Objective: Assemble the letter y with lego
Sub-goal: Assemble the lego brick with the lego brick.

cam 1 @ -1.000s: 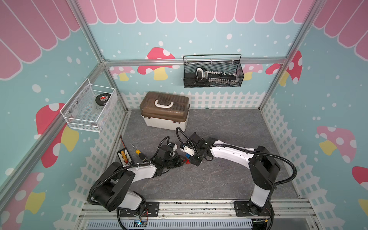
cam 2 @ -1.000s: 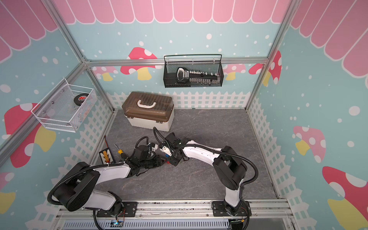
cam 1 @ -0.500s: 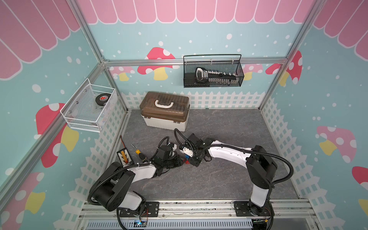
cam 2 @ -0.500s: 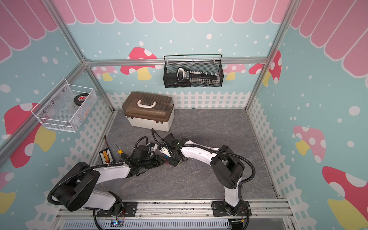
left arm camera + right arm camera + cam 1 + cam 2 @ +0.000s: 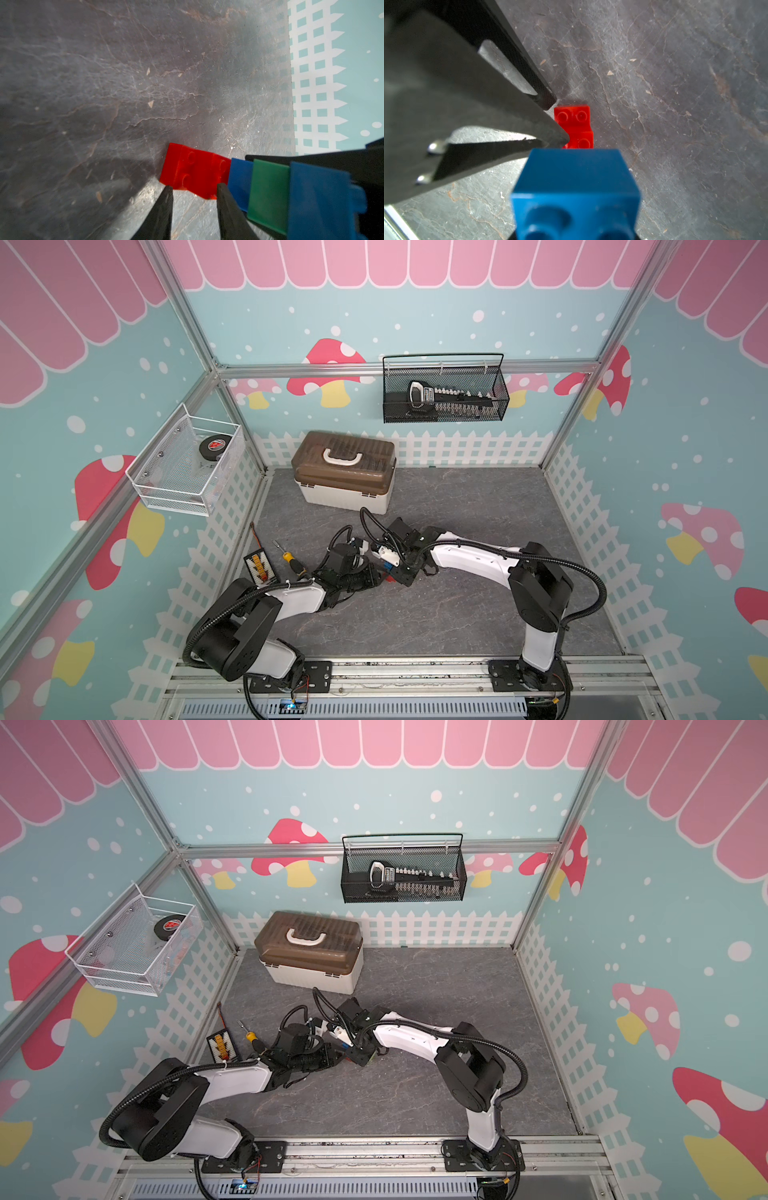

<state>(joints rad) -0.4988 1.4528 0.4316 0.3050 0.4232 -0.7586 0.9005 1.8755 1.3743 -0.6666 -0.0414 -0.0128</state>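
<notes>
Left wrist view: the fingers [image 5: 164, 209] of the left gripper [image 5: 194, 187] stand narrowly apart at the red bricks [image 5: 193, 168] on the floor [image 5: 145, 83], likely steadying them; whether they pinch, I cannot tell. The right gripper [image 5: 397, 572] clamps a blue-green-blue stack [image 5: 268, 191] just beside them, probably to join. Behind, the toolbox [image 5: 344, 472] is closed; the black basket [image 5: 498, 406] holds a tool set [image 5: 440, 400], the white basket [image 5: 174, 497] a puck [image 5: 212, 445].

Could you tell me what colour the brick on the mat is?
Red; small studded plastic brick, clearest in the right wrist view.
</notes>
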